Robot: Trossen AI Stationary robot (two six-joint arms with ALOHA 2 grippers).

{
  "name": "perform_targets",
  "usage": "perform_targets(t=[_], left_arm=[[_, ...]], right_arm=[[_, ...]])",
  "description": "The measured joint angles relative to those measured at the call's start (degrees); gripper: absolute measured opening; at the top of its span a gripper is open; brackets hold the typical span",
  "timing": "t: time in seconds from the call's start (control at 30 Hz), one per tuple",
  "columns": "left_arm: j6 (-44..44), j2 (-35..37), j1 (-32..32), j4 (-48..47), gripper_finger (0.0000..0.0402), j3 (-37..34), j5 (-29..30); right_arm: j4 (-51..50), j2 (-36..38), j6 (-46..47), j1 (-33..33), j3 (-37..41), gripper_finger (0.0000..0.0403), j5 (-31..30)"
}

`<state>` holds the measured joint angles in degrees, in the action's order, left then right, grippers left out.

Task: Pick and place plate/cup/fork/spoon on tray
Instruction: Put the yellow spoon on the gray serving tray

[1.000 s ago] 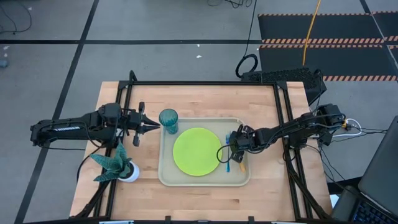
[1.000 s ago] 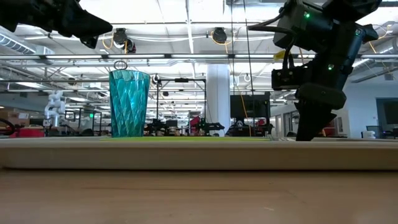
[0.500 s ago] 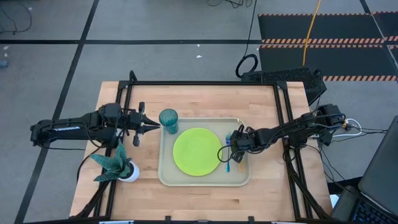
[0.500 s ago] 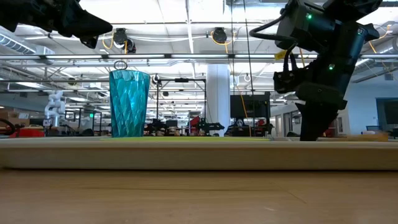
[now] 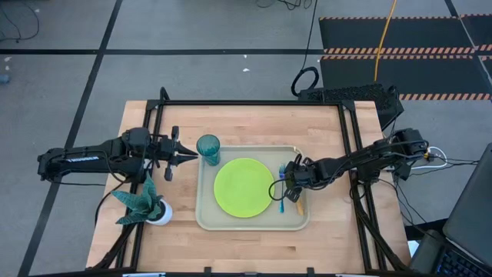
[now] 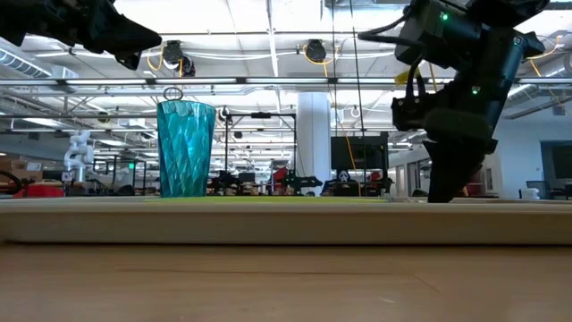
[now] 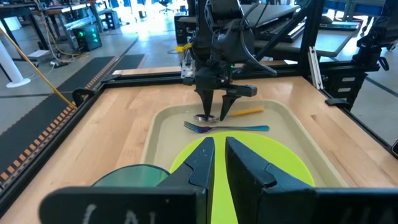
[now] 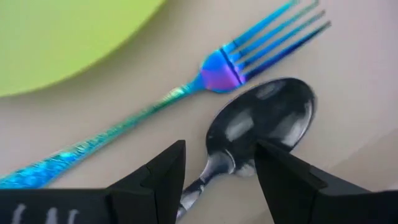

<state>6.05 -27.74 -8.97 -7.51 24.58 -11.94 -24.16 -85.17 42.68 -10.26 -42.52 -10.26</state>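
1. The right gripper hangs low over the right end of the tray. Its fingers are about half open and straddle the neck of the spoon, which lies flat on the tray floor directly beneath them. It holds nothing.
2. The spoon's long axis runs from its silver bowl, which lies right under the gripper, out along the orange handle toward the tray's near rim. The fork lies just beside it, roughly parallel in the right wrist view, its tines next to the spoon bowl and not under the fingers.
3. The right arm is plainly the nearer one to both utensils. My guess is the spoon has been set down, so the next move is a low shift toward its handle.
4. The left gripper waits over the bench at the tray's left edge. Its fingers are narrowed and empty, and their tips are close to the cup.
5. Tray contents:
   - the lime-green plate in the middle
   - the teal cup upright at the far left corner
   - fork and spoon at the right end
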Motion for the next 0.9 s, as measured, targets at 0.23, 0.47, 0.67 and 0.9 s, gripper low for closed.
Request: perform_targets(t=[0.23, 0.47, 0.67, 0.9], left_arm=[[0.3, 0.0, 0.0, 0.0, 0.0042, 0.0, 0.0], [-0.1, 0.0, 0.0, -0.1, 0.0042, 0.0, 0.0], [-0.2, 0.0, 0.0, -0.5, 0.0042, 0.0, 0.0], [-1.0, 0.0, 0.1, -0.5, 0.0042, 0.0, 0.0]], right_arm=[[1.6, 4.4, -1.4, 0.0, 0.0, 0.0183, -2.6], [-6.1, 7.7, 4.5, -0.8, 0.0, 0.0183, -1.6], [-6.5, 7.7, 15.5, -5.2, 0.0, 0.0183, 1.5], [-5.1, 6.4, 27.1, -7.9, 0.0, 0.0183, 3.1]])
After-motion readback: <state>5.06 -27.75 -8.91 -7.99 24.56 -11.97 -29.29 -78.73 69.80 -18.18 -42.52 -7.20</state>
